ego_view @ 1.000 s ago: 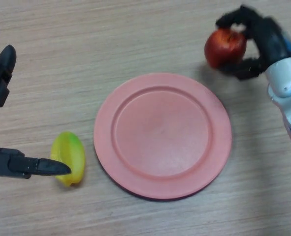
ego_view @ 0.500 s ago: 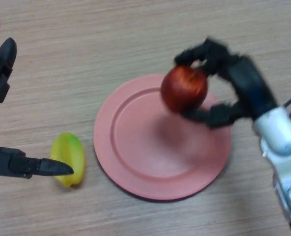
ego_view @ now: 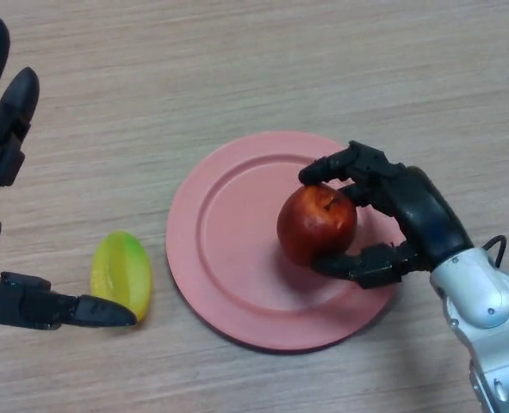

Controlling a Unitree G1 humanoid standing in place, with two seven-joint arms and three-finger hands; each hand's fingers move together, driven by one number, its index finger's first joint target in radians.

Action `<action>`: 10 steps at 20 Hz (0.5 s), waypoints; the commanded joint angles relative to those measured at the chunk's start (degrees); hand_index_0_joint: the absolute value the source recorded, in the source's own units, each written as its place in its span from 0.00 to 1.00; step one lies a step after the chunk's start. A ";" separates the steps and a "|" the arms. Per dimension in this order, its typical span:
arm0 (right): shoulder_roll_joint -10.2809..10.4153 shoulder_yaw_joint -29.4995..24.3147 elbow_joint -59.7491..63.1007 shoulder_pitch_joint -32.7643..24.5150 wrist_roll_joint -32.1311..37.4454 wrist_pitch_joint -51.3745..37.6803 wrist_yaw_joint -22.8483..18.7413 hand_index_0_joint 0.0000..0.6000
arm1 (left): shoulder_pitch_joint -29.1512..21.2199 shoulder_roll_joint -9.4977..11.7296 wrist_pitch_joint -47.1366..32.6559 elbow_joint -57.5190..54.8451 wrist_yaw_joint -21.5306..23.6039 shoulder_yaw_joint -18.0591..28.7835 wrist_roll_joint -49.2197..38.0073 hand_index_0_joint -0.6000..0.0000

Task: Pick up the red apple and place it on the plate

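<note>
No readable text, labels, brands or numbers anywhere (plate, fruit, hands all unmarked).

One apple point(ego_view: 316, 224), one plate point(ego_view: 228, 258), one yellow fruit point(ego_view: 121, 271)

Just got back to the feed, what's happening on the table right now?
The right hand has its fingers and thumb curled round the red apple over the pink plate, right of its centre; whether the apple touches the plate can't be told. The left hand sits open at the left edge, its thumb beside a yellow-green fruit on the table.
</note>
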 commanded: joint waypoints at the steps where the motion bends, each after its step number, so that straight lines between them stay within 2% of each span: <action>1: -0.09 -4.91 -10.43 -4.78 7.64 2.75 0.68 0.08 | -1.34 1.99 -6.68 -2.55 -0.92 4.62 -0.02 1.00; 2: -0.75 -8.29 -14.94 -7.05 11.58 8.63 2.61 0.00 | -1.78 2.27 -6.11 -2.82 -0.76 4.70 0.11 1.00; 3: -1.36 -10.54 -17.01 -8.06 14.35 11.28 3.04 0.00 | -2.05 2.44 -5.56 -2.92 -0.62 4.51 0.19 1.00; 4: -3.62 -13.59 -19.82 -9.11 18.65 14.97 3.32 0.00 | -2.36 2.61 -5.00 -2.76 -0.67 4.04 0.53 1.00; 5: -4.98 -15.22 -20.92 -8.84 20.68 15.47 3.62 0.00 | -2.57 2.63 -5.05 -2.35 -0.80 3.63 0.74 1.00; 6: -7.20 -18.01 -22.71 -7.78 24.50 15.75 3.68 0.00 | -2.84 2.68 -5.13 -1.76 -0.97 3.02 0.99 1.00; 8: -9.38 -20.98 -25.01 -3.11 28.81 13.20 4.00 0.00 | -3.26 2.70 -6.00 -0.53 -0.79 2.07 2.05 1.00; 10: -9.71 -22.61 -26.01 2.08 30.82 8.75 4.91 0.00 | -3.13 2.44 -6.38 0.26 -0.30 1.05 2.59 1.00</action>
